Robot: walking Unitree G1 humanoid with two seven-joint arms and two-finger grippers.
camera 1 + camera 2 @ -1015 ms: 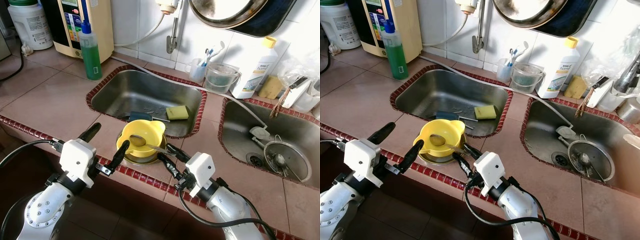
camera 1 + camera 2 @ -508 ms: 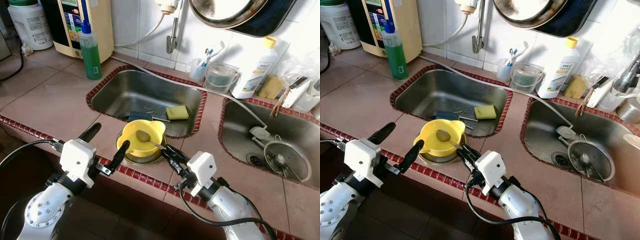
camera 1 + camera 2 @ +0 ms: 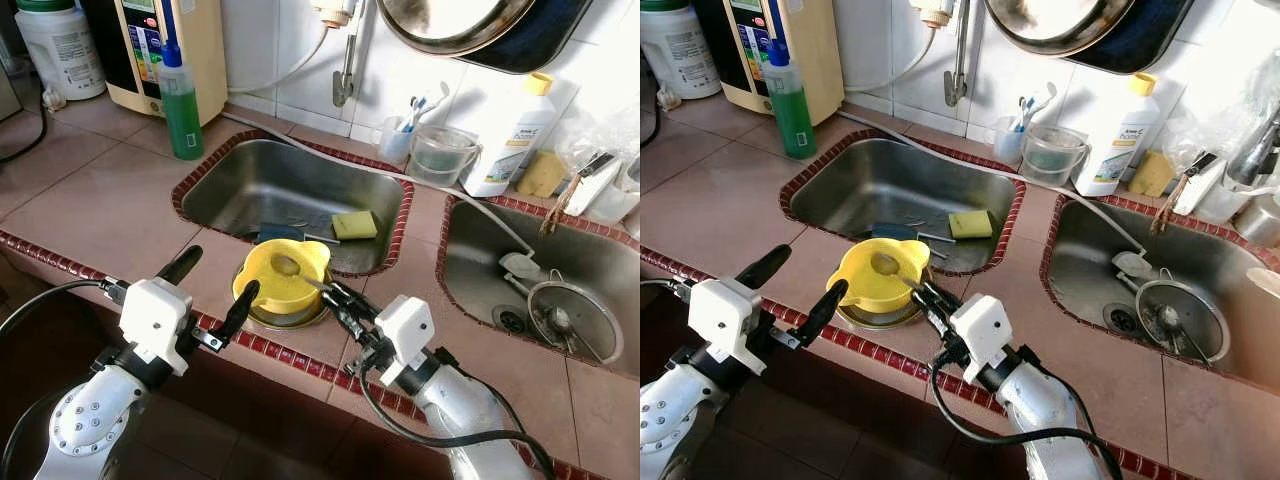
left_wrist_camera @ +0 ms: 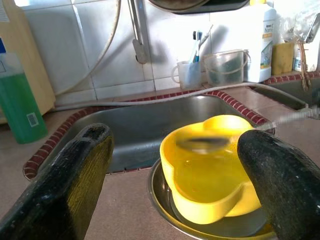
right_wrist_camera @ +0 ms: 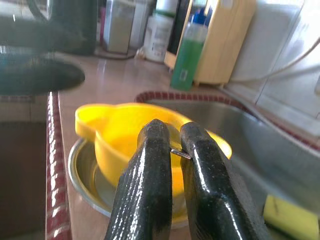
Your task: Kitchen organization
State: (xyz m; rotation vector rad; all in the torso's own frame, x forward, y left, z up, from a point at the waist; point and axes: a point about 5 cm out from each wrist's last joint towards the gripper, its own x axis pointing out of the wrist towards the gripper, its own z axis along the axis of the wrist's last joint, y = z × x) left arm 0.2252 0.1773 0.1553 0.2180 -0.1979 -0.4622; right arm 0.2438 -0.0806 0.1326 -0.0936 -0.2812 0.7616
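A yellow bowl (image 3: 280, 283) sits inside a shallow steel dish (image 3: 262, 318) on the tiled counter, just in front of the left sink. A metal spoon (image 3: 287, 265) reaches across the bowl's right rim, its scoop over the bowl. My right gripper (image 3: 335, 297) is shut on the spoon's handle (image 5: 178, 152) at the bowl's right side. My left gripper (image 3: 212, 288) stands open at the bowl's left, one finger (image 3: 241, 303) close to the dish. From the left wrist, the bowl (image 4: 212, 180) appears between both fingers, the spoon (image 4: 202, 143) blurred above it.
The left sink (image 3: 250, 180) holds a yellow sponge (image 3: 354, 225) and a blue utensil (image 3: 279, 233). A green bottle (image 3: 181, 105) stands at its far left. A toothbrush cup (image 3: 396, 141), clear jug (image 3: 441, 155) and white bottle (image 3: 511, 138) line the wall. The right sink (image 3: 480, 260) holds a strainer (image 3: 574, 320).
My right gripper has carried the spoon away from me, its scoop going from the bowl's middle toward the far rim. The left arm has stayed still.
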